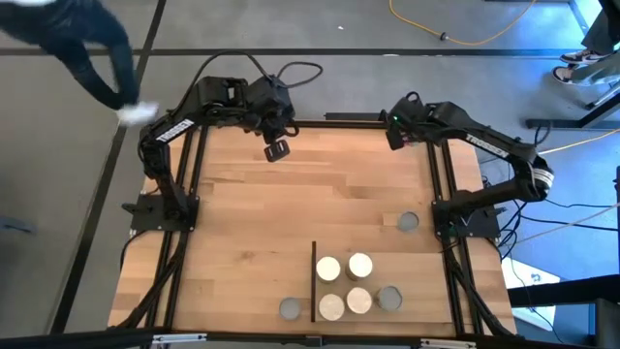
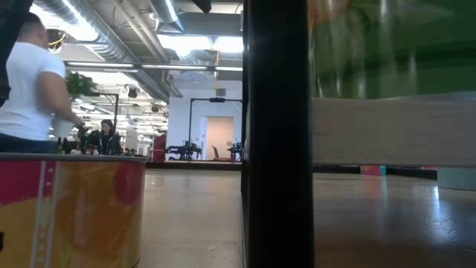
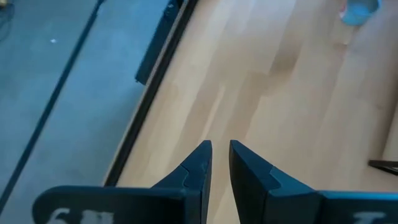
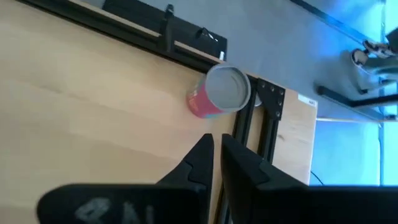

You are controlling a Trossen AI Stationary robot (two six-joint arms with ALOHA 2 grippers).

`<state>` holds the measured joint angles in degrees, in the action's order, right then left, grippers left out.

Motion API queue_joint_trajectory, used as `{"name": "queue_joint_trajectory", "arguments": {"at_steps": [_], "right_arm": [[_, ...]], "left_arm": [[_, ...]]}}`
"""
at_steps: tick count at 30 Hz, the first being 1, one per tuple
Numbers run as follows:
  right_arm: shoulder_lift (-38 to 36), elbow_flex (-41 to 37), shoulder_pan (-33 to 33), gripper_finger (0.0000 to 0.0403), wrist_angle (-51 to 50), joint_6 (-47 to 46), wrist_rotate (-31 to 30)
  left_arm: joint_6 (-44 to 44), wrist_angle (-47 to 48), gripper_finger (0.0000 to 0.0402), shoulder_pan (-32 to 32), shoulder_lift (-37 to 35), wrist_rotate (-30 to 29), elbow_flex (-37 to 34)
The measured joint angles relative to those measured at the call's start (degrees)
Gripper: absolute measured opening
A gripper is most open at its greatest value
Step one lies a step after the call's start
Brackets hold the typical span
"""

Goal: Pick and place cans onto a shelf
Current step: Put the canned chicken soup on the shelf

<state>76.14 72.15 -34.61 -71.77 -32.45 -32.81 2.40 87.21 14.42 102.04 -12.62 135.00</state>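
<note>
Several cans with pale tops stand on the shelf, just right of its black strip. One can stands on the table left of the strip. Another can, red-sided with a grey top, stands upright by the right rail. My right gripper hangs over the far right corner, short of that can, shut and empty. My left gripper hangs over the far left of the table, shut but for a narrow slit, with nothing in it.
Black frame rails run along the table's sides and far edge. Bare wood lies between the arms and the shelf. A person walks on the floor beyond the far left corner. In the low view the black strip and a red can stand close.
</note>
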Motion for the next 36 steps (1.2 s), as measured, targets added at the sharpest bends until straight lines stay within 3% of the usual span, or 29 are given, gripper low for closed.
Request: {"name": "queue_joint_trajectory", "arguments": {"at_steps": [17,23,36], "right_arm": [[11.6,-0.5,-12.6,0.0033,4.2,3.3,5.8],[14.6,-0.5,-14.8,0.0033,10.4,11.4,11.6],[20.6,-0.5,-18.8,0.0033,11.9,11.8,11.5]], "left_arm": [[-0.1,-0.4,0.0050,0.8,0.7,0.4,0.0],[-0.1,-0.5,0.0050,0.9,0.7,0.3,0.0],[-0.1,-0.5,0.0050,0.9,0.7,0.3,0.0]]}}
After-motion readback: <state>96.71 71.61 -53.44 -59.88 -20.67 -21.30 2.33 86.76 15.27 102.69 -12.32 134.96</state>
